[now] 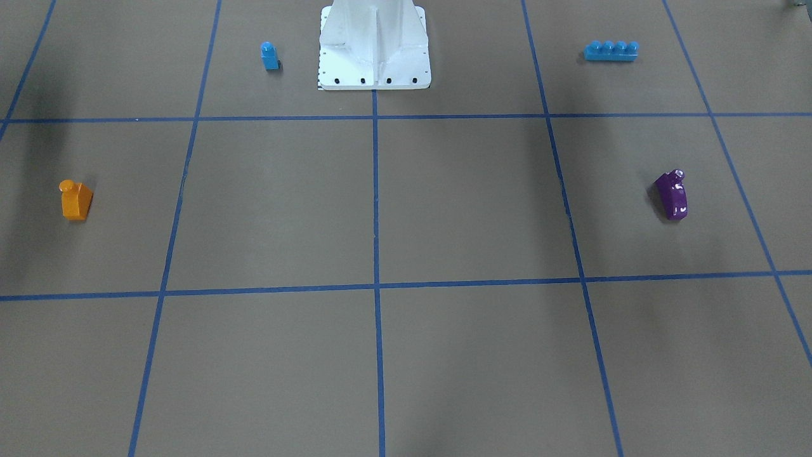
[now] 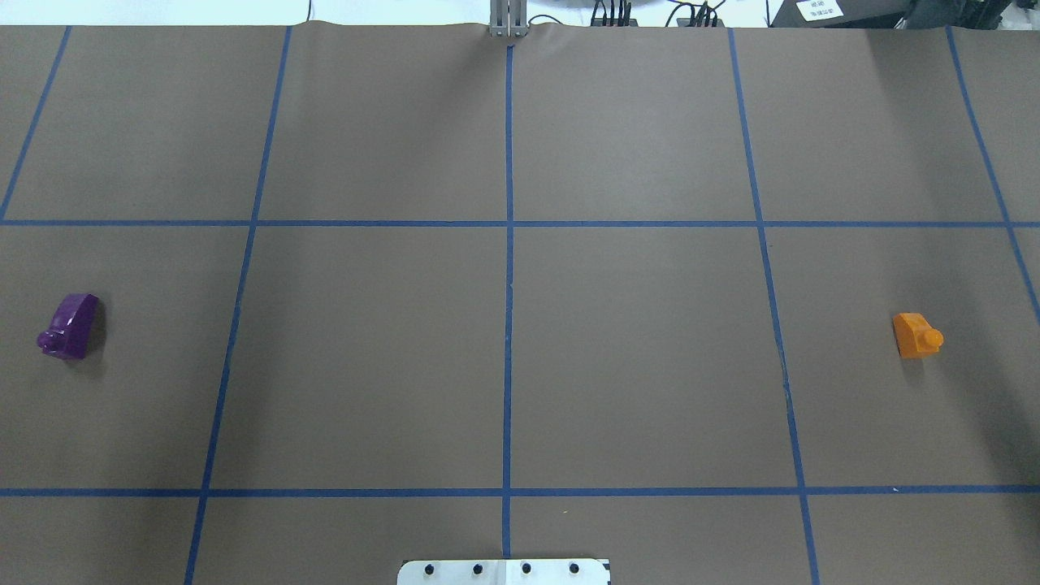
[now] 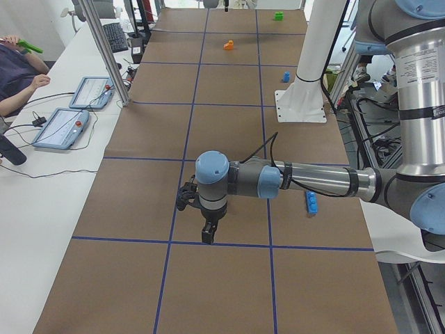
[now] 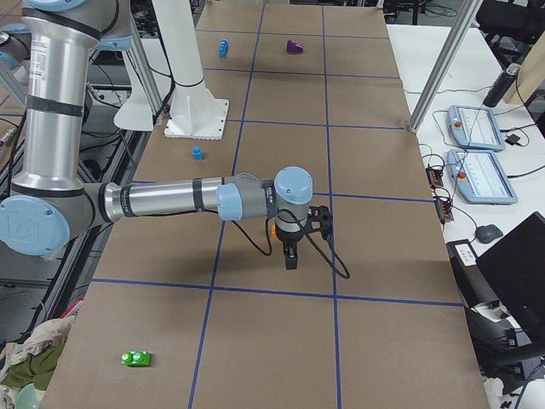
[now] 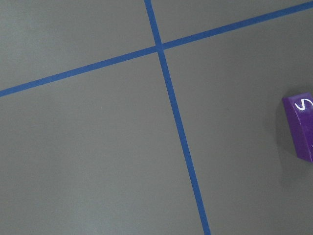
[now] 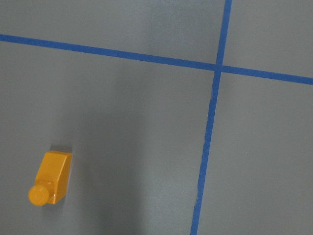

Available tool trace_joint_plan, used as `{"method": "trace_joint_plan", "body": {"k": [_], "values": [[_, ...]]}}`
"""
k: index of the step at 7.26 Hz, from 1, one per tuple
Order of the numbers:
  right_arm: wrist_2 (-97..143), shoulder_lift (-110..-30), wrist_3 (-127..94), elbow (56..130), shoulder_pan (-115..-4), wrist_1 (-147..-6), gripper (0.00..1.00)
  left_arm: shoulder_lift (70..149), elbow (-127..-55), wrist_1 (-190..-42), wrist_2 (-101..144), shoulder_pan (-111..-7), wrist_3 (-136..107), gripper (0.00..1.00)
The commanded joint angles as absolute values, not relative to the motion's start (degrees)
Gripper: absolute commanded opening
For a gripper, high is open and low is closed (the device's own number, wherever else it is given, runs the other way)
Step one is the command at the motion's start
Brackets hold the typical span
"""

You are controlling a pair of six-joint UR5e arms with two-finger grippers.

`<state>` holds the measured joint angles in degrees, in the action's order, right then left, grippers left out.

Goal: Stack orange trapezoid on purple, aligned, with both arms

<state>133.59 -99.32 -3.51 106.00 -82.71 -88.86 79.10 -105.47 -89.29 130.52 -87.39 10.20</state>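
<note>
The orange trapezoid (image 2: 916, 335) lies on the brown table at my right, also in the front view (image 1: 76, 200) and the right wrist view (image 6: 50, 177). The purple block (image 2: 69, 326) lies at my left, also in the front view (image 1: 672, 195) and at the left wrist view's right edge (image 5: 301, 125). The left gripper (image 3: 208, 233) hangs over the table near the purple block, which the arm hides in the left side view. The right gripper (image 4: 291, 256) hangs close to the orange block. I cannot tell whether either gripper is open or shut.
The white pedestal base (image 1: 374, 47) stands at the robot's side of the table. A small blue single-stud block (image 1: 269, 56) and a blue four-stud brick (image 1: 611, 51) lie beside it. A green block (image 4: 136, 358) lies at the table's right end. Blue tape lines (image 2: 509, 244) grid the table.
</note>
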Motion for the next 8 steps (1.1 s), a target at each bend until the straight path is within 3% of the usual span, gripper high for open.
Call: {"method": "trace_joint_plan", "body": {"k": [1,5,8], "values": [[133.9,-99.2,-3.5,106.1,-82.7,-88.9,1.00,79.1,-105.6,-89.5,130.5,-87.5,10.2,1.00],[133.9,-97.7,-3.5,107.1,-82.6,-88.7,1.00,78.5,-105.6,-90.4,129.9,-87.5,10.0,1.00],[132.5,-93.5,-3.9,106.4,-82.7,-78.4,1.00,83.4,-108.7,-91.3,130.0,-87.5,9.7,1.00]]}}
